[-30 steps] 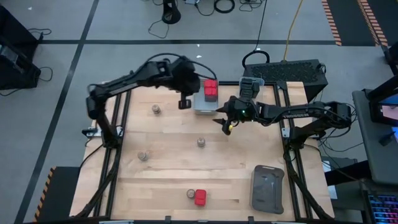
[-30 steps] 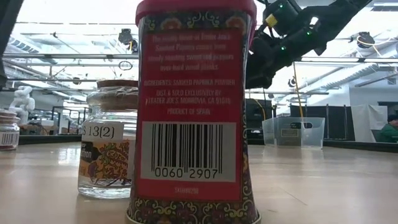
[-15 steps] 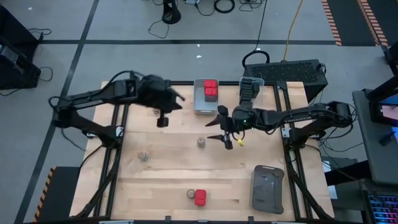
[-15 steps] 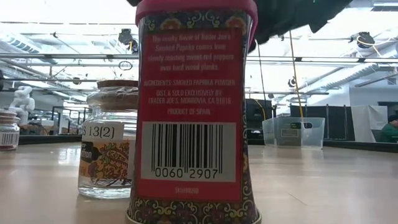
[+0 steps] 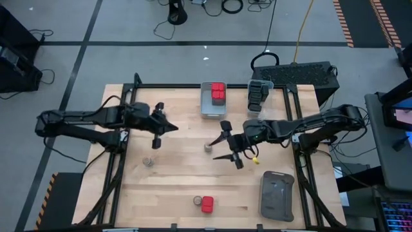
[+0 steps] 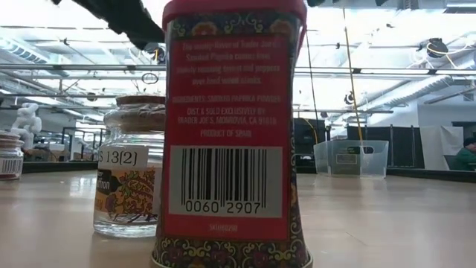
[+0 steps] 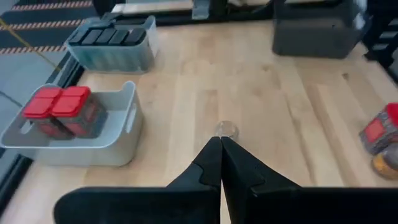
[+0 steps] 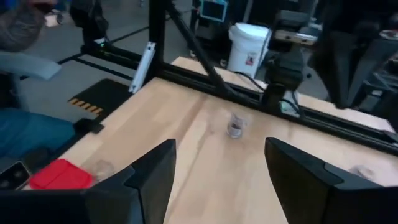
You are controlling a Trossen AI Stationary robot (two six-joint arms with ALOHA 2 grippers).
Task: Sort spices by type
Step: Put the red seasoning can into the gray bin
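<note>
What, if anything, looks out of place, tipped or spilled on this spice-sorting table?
Nothing is tipped or spilled. Some spices are simply unsorted: a red-capped container with a round jar touching it at the near edge, plus loose jars mid-table. The grey bin already holds red ones.

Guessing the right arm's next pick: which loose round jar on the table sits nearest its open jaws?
The round jar mid-table, just beside the right gripper. The other jars sit farther off, one toward the left arm, one beside the red-capped container.
</note>
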